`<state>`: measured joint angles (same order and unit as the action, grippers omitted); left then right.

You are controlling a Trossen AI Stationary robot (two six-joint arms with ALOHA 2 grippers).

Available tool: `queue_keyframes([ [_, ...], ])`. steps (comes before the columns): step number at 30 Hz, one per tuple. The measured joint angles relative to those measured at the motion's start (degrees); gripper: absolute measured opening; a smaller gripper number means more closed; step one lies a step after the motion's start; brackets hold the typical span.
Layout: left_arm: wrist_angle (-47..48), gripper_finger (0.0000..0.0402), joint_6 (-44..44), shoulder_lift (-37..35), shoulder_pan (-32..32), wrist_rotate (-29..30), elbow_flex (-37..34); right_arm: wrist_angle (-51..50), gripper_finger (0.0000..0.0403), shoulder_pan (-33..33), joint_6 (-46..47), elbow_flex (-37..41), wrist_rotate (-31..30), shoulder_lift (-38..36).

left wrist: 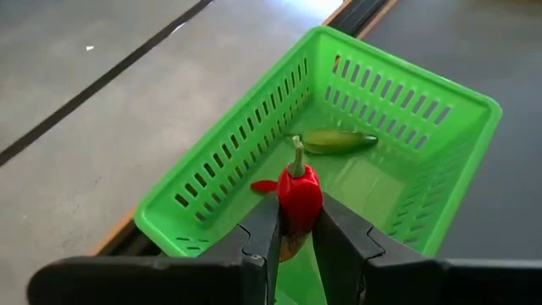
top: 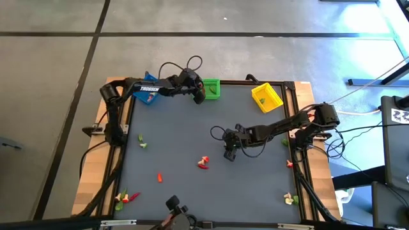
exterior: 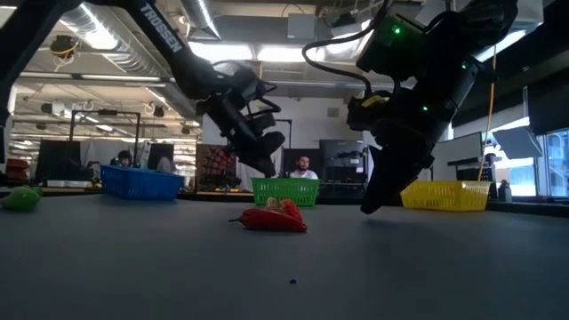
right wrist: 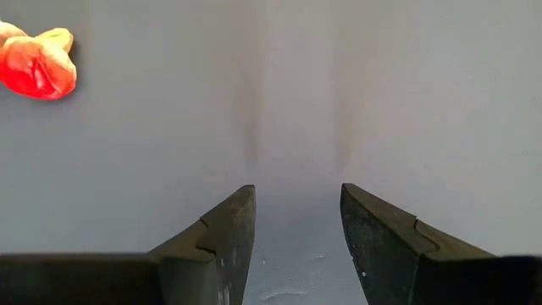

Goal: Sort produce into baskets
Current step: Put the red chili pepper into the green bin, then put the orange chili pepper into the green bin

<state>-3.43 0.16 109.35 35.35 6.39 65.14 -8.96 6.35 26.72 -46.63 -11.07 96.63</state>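
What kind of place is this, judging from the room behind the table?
Probably a robotics lab or workshop: exposed ceiling lights, seated people at monitors behind the table, and a bare concrete floor around it.

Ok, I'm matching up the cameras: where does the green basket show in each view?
High view: green basket at the table's far edge, beside the left claw.
Low view: centre background, behind the red pieces.
Left wrist view: fills the middle, under the claw that holds a red pepper.
Right wrist view: not in it.
Shared landmark: the left claw.
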Motion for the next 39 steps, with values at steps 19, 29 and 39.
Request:
queue_keyframes([
  [19,3.1,0.0175,0.0,-0.3,-0.2,0.0,1.5,0.0,0.0175,0.0,0.0,-0.1,-0.1,-0.1],
  [29,11.8,0.0196,0.5,-7.7,-1.6,-0.3,3.5,-0.1,0.0175,0.0,0.0,-0.1,0.0,-0.1],
  [39,26.9,0.0191,5.8,-19.7,-7.6,-0.3,3.5,-0.1,0.0175,0.0,0.0,-0.1,0.1,-0.1],
])
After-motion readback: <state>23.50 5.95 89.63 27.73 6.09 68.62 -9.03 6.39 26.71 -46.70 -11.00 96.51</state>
